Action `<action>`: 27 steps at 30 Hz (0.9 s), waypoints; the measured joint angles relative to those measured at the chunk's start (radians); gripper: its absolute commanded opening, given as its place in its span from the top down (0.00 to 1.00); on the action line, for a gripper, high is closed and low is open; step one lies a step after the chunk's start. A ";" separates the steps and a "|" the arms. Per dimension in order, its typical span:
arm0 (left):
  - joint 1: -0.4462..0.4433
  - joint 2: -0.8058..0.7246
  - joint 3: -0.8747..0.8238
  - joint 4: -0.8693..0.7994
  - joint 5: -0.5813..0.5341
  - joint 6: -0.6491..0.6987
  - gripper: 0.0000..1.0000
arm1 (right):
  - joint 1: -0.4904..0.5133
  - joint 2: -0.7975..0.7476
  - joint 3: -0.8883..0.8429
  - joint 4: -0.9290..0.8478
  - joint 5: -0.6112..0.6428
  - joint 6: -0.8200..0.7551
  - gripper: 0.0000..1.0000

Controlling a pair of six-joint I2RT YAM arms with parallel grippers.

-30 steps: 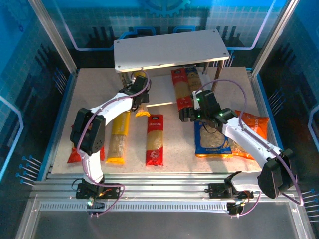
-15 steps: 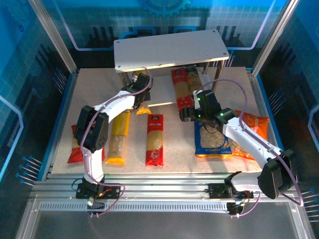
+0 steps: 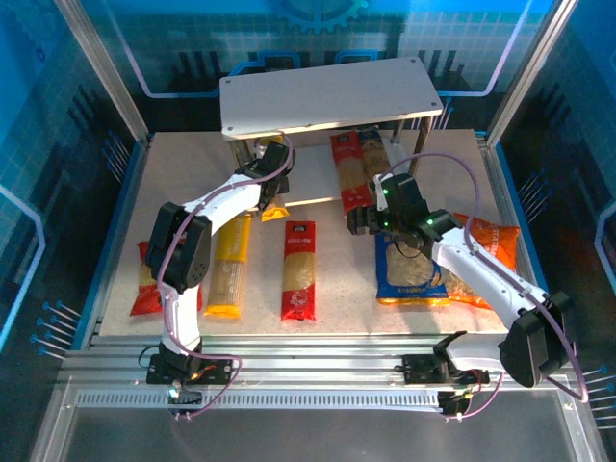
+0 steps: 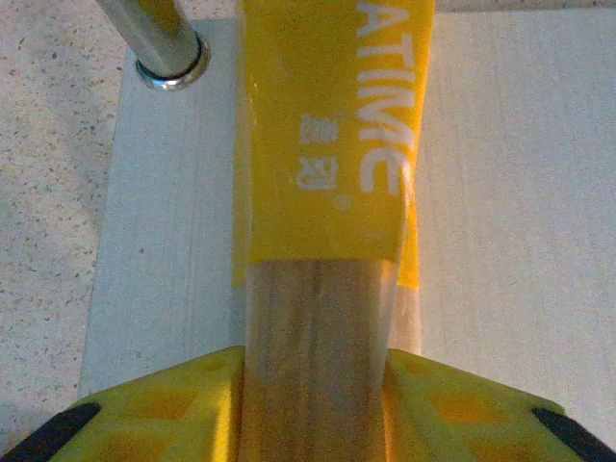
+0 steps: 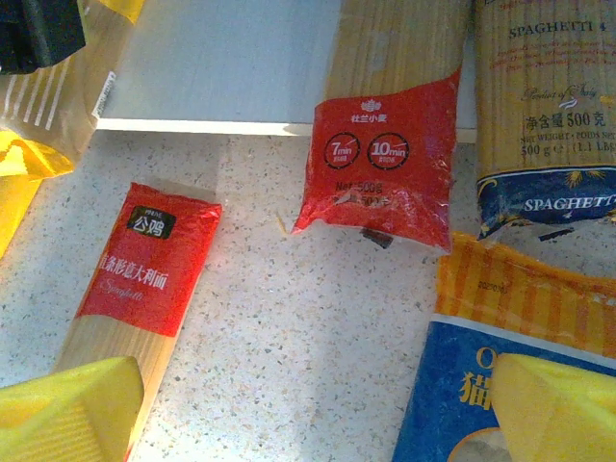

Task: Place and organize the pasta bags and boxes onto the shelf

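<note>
Right gripper (image 5: pixel 308 404) gapes wide over the speckled bench (image 5: pixel 289 308), blue bag (image 5: pixel 448 385) cut off beside it; beyond, left gripper (image 4: pixel 313 404) flanks a yellow spaghetti pack (image 4: pixel 327 144) lying on the lower shelf board (image 4: pixel 510 192), grip undeterminable; blue panels (image 3: pixel 58 115) behind.

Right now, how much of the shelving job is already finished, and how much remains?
Done: a red pack and a blue pack lie on the lower board, ends overhanging. In hand: a yellow pack sits between the fingers of the left gripper, on that board. Left on the table: second yellow pack, second red pack, red bag, blue bag, orange bag.
</note>
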 measured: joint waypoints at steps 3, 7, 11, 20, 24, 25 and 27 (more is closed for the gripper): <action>0.000 0.000 0.000 0.010 -0.005 0.000 0.49 | 0.000 -0.003 0.000 -0.001 0.000 0.000 0.06; -0.003 -0.001 0.000 0.032 0.005 0.002 0.38 | 0.000 -0.008 0.000 -0.003 0.000 0.000 0.06; -0.002 -0.021 -0.016 0.065 0.026 0.006 0.33 | 0.000 -0.012 0.000 -0.004 -0.001 0.000 0.06; -0.062 -0.220 -0.176 0.128 0.059 0.070 0.32 | 0.000 -0.013 0.000 -0.011 -0.001 0.000 0.05; -0.159 -0.333 -0.262 0.135 0.059 0.087 0.32 | 0.000 -0.014 0.000 -0.011 -0.002 0.001 0.01; -0.190 -0.365 -0.291 0.133 0.060 0.086 0.30 | 0.000 -0.016 -0.001 -0.011 -0.004 0.000 0.01; -0.254 -0.436 -0.358 0.115 0.066 0.074 0.18 | 0.000 -0.023 -0.004 -0.011 -0.005 0.000 0.01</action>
